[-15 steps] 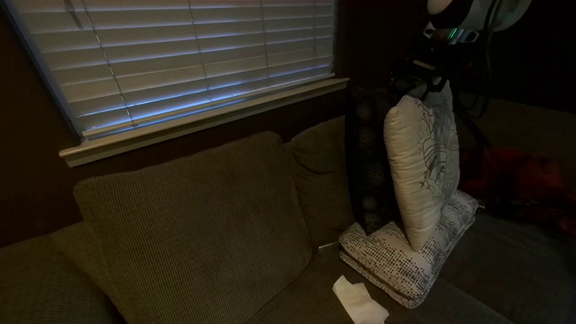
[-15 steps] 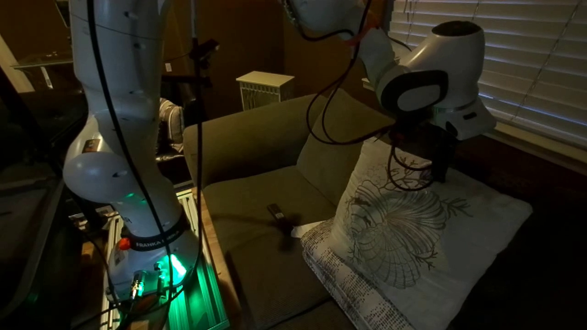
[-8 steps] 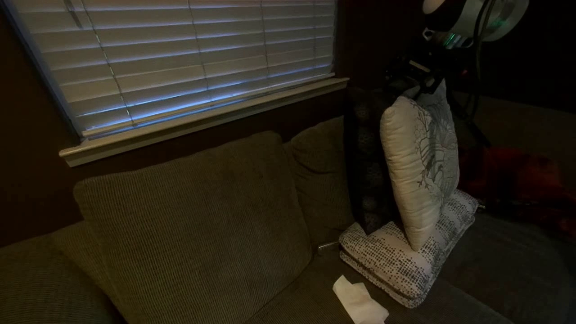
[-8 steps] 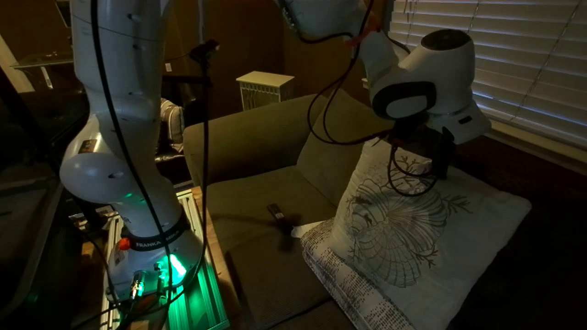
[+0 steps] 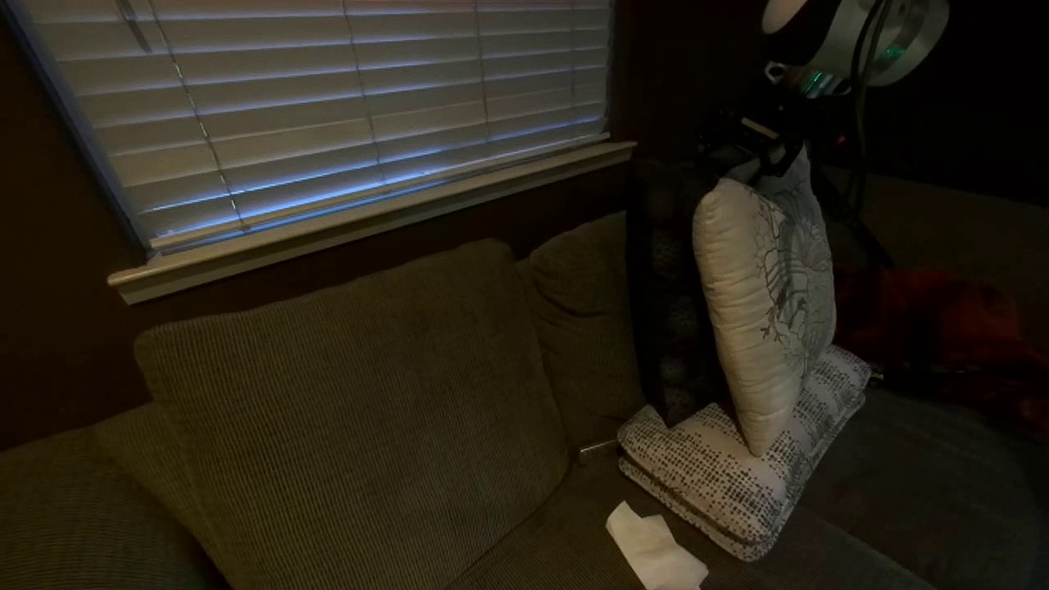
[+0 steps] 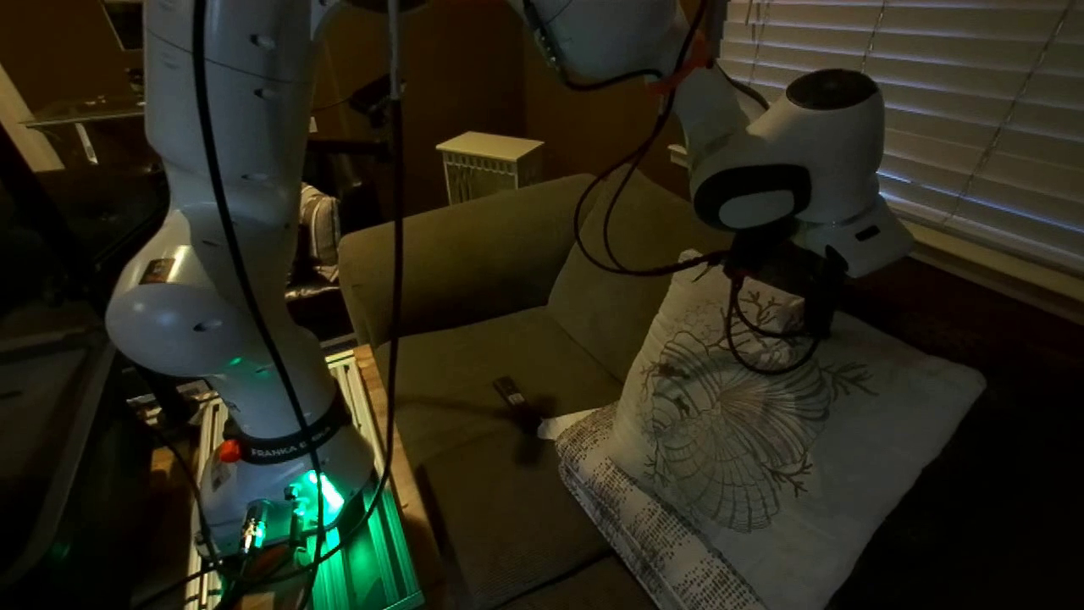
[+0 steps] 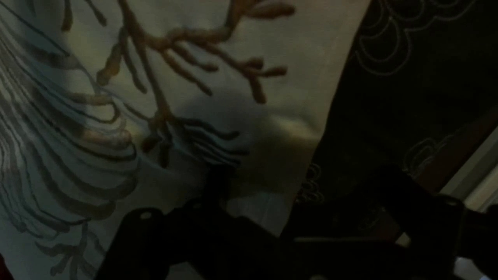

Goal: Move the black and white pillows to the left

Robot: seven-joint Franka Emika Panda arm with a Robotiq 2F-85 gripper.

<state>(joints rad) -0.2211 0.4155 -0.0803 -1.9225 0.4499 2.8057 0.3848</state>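
Wrist view: the gripper point(image 7: 301, 171) stands wide, touching the white pillow point(image 7: 183, 105).

Glossy white in an exterior view, this arm point(image 6: 233, 144) with its fat rounded segments, small oval recesses point(image 6: 262, 41) dotted down them! Round the white base point(image 6: 241, 508), a black band point(image 6: 269, 451) lettered FRANKA, the rest cut across by a slim black cable point(image 6: 209, 110); right beside it a round red-orange knob point(image 6: 229, 451), a bright green light point(image 6: 329, 493) blazing below. Up top, a red strip point(image 6: 700, 58) by the white forearm point(image 6: 605, 38), a black disc-shaped cap point(image 6: 832, 88) and a pale oval panel point(image 6: 756, 208) framed in black, and the two-fingered gripper point(image 7: 303, 173) showing black!
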